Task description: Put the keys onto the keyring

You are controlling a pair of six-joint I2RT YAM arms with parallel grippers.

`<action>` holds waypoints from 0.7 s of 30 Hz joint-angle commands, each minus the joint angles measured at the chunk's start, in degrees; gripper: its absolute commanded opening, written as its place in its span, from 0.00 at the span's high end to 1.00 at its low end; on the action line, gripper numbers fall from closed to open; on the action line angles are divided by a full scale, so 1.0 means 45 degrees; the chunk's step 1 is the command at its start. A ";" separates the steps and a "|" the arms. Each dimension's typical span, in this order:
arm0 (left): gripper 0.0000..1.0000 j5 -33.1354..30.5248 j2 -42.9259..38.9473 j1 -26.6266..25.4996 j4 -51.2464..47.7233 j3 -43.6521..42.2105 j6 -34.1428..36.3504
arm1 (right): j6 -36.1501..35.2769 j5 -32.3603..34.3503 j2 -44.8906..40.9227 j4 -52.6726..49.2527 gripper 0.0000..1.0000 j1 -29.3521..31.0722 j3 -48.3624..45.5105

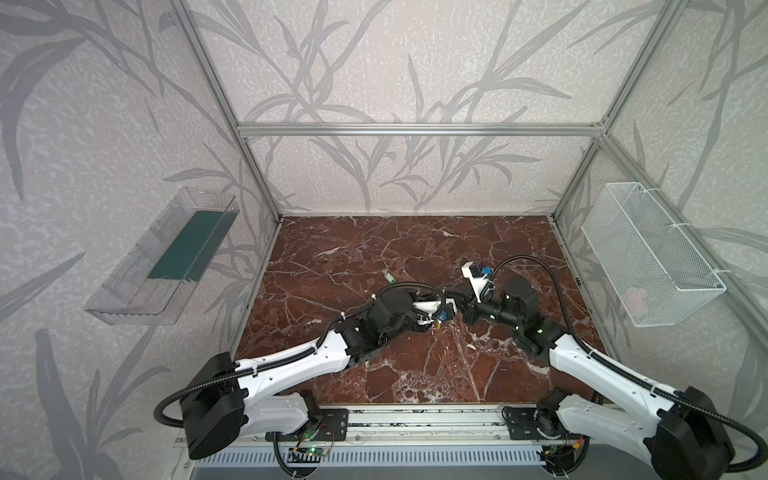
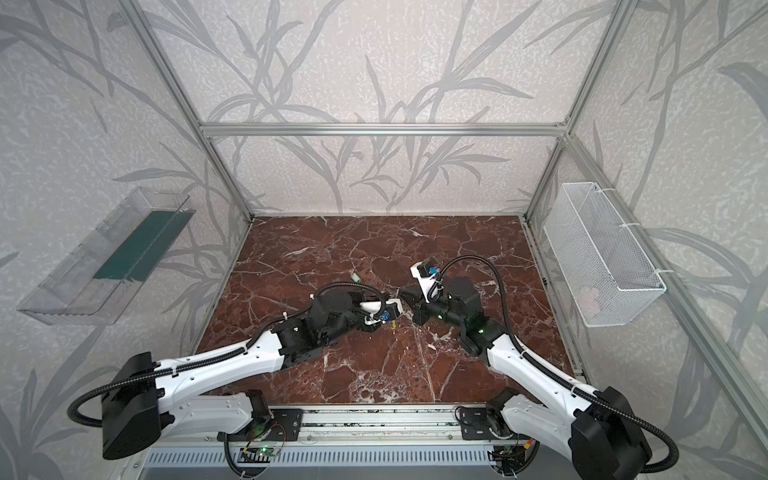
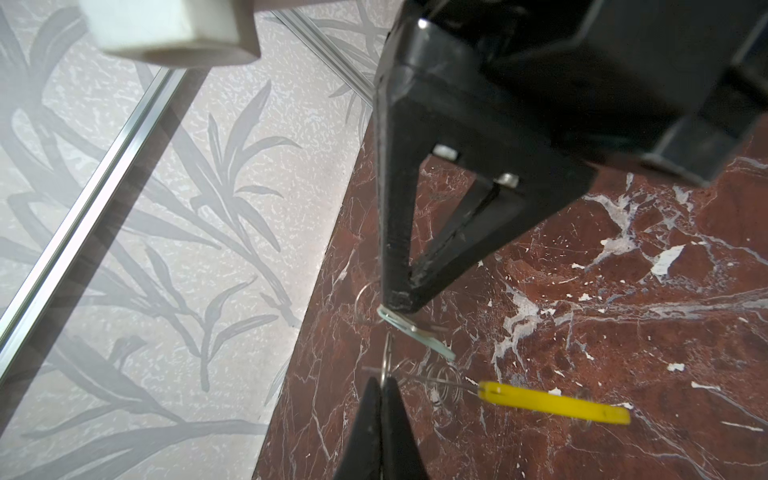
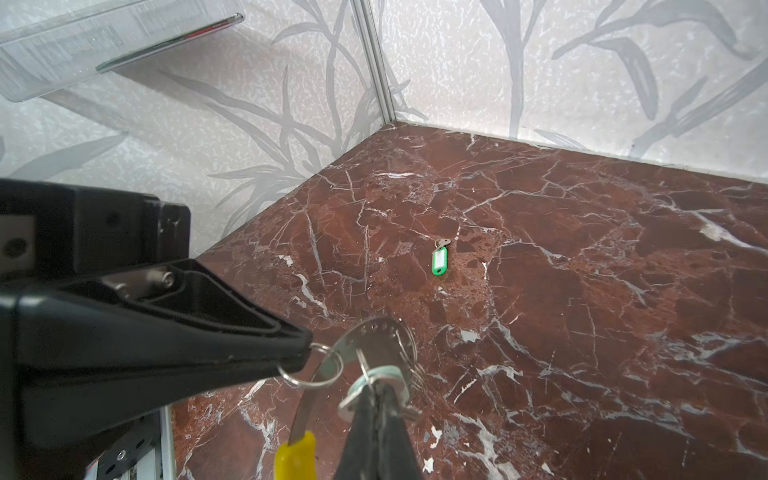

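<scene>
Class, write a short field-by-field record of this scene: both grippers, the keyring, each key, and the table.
left gripper: shut, pinching a small wire ring on the large thin grey metal keyring
right gripper: shut on a small key with a pale green plastic head
yellow sleeve: covers one arc of the keyring, clear of both grippers
second small key: green-headed, lying alone on the table, apart from both grippers, not on the keyring
table: red-brown marble with white veins
</scene>
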 commanded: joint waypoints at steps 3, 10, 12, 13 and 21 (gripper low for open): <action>1.00 -0.0829 0.0013 -0.0040 0.0917 0.0000 0.0215 | 0.0139 -0.0777 -0.0247 0.0271 1.00 -0.0028 -0.0240; 1.00 -0.1125 0.0124 -0.0048 0.1505 -0.0037 0.0315 | 0.0250 -0.1453 0.0185 0.0057 1.00 -0.0036 0.0108; 1.00 -0.1095 0.0138 -0.0068 0.1577 -0.0077 0.0311 | 0.0323 -0.1475 0.0205 0.0176 1.00 -0.0046 0.0182; 1.00 -0.1045 0.0134 -0.0063 0.1607 -0.0104 0.0296 | 0.0347 -0.1456 0.0197 0.0195 1.00 -0.0042 0.0241; 1.00 -0.0831 0.0202 -0.0121 0.1822 -0.0200 0.0413 | 0.0523 -0.1232 0.0127 0.0494 1.00 -0.0029 0.0433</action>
